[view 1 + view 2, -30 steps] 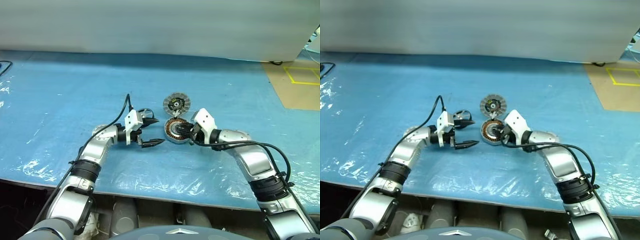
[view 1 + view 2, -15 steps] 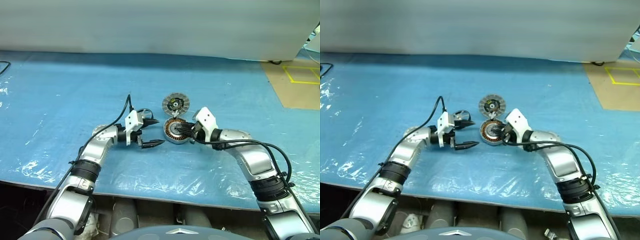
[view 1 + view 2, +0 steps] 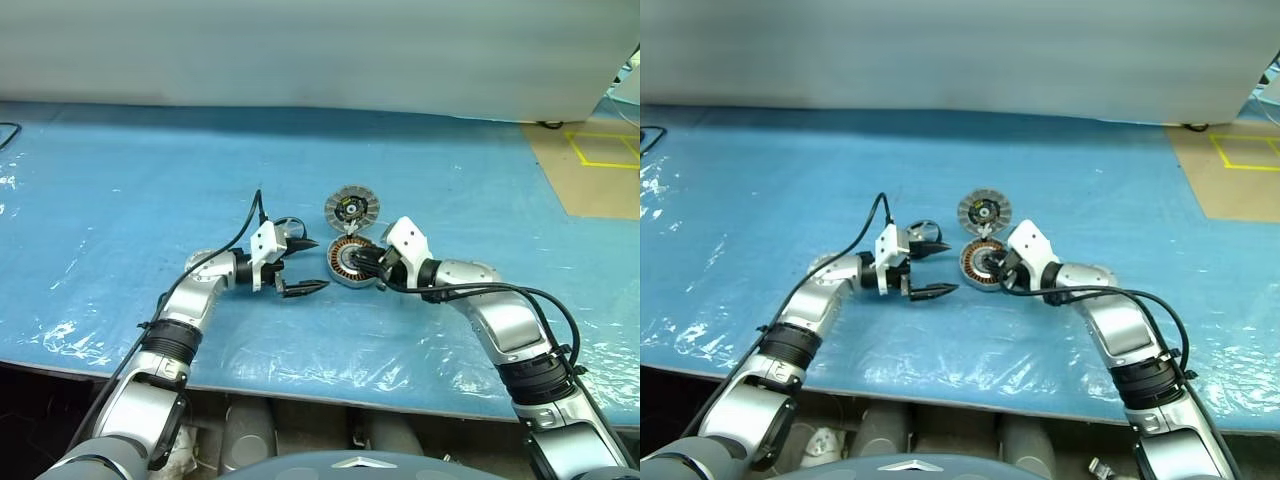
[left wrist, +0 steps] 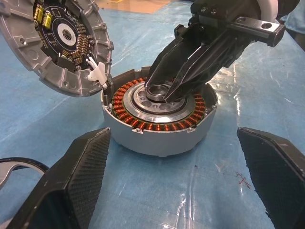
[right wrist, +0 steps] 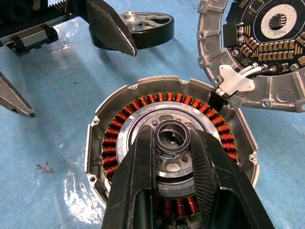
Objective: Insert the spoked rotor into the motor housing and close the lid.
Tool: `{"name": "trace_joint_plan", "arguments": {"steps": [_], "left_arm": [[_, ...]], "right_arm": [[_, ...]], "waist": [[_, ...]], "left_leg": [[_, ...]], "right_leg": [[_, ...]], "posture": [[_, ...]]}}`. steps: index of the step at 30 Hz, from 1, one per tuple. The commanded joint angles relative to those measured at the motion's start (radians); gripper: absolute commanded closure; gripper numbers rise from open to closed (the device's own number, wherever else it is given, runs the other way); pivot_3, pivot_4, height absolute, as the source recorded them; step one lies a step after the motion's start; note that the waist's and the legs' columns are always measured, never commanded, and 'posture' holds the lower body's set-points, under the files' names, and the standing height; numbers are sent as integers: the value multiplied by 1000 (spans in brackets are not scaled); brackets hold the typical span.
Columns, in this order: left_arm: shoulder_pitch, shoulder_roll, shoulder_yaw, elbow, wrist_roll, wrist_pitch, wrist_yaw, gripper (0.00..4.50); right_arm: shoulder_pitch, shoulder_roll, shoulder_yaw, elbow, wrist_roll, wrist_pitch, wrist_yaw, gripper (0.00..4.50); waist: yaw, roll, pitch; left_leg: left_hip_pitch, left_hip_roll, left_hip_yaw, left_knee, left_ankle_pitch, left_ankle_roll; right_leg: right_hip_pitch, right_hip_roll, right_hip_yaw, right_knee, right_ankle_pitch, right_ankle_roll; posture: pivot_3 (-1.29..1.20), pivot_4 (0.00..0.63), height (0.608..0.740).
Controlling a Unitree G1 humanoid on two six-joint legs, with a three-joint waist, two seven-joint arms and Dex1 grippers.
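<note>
So the motor housing (image 5: 169, 157) sits flat on the blue counter (image 3: 120, 190), open face up, coils showing. The right end effector (image 5: 172, 143) is clamped narrow on the housing's centre hub. The lid (image 4: 57, 43) leans tilted against the housing's far rim, inner side showing, joined to it by a short wire. The spoked rotor (image 5: 143, 28) lies flat just behind the wide-open, empty left end effector (image 3: 300, 265). Loads of bare counter all around.
</note>
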Motion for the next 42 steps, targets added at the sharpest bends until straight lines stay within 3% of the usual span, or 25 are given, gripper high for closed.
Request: {"name": "trace_joint_plan", "arguments": {"steps": [1,13,23,42], "left_arm": [[-5,-2,-1,-16,-6,-10,-5,0],[-3,-3,-4,-11,-1,-8,-4,0],[-9,-7,-6,1,4,-13,-3,0],[-8,-8,-7,5,12,-13,-5,0]], "right_arm": [[14,-5,4,-33,10,6,16,3857],[-12,85,-102,-61,130,29,-12,3857],[8,20,-44,-40,57,7,3,3857],[18,17,-30,-32,41,10,7,3857]], "waist": [[0,0,0],[-1,0,0],[0,0,0],[-1,0,0]], "left_leg": [[0,0,0,0,0,0],[0,0,0,0,0,0],[0,0,0,0,0,0],[0,0,0,0,0,0]], "right_leg": [[0,0,0,0,0,0],[0,0,0,0,0,0],[0,0,0,0,0,0],[0,0,0,0,0,0]], "posture": [[0,150,740],[0,150,740],[0,150,740],[0,150,740]]}}
